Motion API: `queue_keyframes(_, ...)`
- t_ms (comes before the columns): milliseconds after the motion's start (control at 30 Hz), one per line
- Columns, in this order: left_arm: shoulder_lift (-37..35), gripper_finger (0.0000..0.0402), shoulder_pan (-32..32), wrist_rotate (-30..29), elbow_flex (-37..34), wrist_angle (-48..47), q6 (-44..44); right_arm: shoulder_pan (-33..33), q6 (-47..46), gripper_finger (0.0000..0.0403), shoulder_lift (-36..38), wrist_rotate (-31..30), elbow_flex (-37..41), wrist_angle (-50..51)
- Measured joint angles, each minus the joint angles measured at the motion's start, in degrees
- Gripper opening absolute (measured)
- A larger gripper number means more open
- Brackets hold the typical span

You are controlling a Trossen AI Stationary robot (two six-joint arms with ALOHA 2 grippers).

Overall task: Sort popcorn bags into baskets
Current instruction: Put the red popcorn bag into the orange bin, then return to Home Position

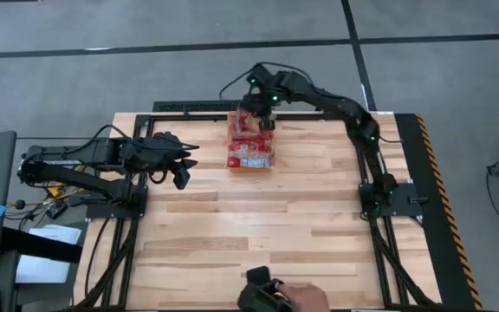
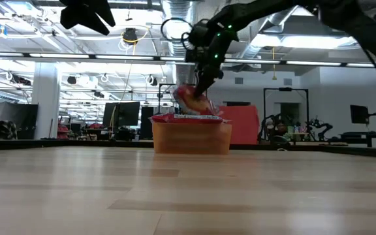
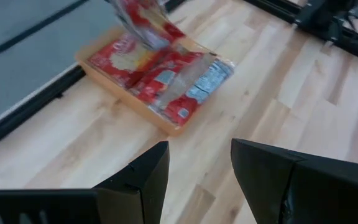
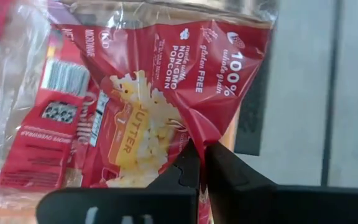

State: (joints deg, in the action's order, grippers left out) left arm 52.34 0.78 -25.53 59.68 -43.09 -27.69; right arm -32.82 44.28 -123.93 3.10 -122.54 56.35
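The orange basket [image 1: 232, 165] sits near the table's far edge, with several red popcorn bags [image 1: 250, 149] lying flat in it, one showing a grey back panel [image 3: 207, 78]. My right gripper [image 1: 267, 117] hangs over the basket's far end, shut on one more red bag [image 4: 154, 87]. In the low view this bag [image 2: 191, 99] hangs tilted just above the basket [image 2: 191, 138]. My left gripper [image 3: 197, 168] is open and raised over the table's left side [image 1: 183, 169], some way from the basket [image 3: 89, 65]. My right gripper pinches the red bag between its two fingers at a creased edge [image 4: 197, 134] near the "100%" lettering. It comes from above, slanting down. The bag hangs tilted below the fingers over the basket's far end. I cannot tell whether its lower end touches the bags beneath.
The wooden table [image 1: 258, 234] spreads out bare between the basket and the near edge. A person's hand [image 1: 306, 300] with a dark object shows at the near edge. Black frame rails [image 1: 423, 173] run along the table's sides.
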Motion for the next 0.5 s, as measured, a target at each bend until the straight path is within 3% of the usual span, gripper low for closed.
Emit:
queue_keyframes(233,0.0,0.0168,0.0,-2.1,0.0,0.0,0.0,1.1,2.6,0.0052,-4.2,0.0,-2.2,4.4)
queue_keyframes(500,0.0,0.0202,0.0,-2.4,0.0,0.0,0.9,2.2,1.2,0.0171,-3.7,-0.6,-3.4,4.3)
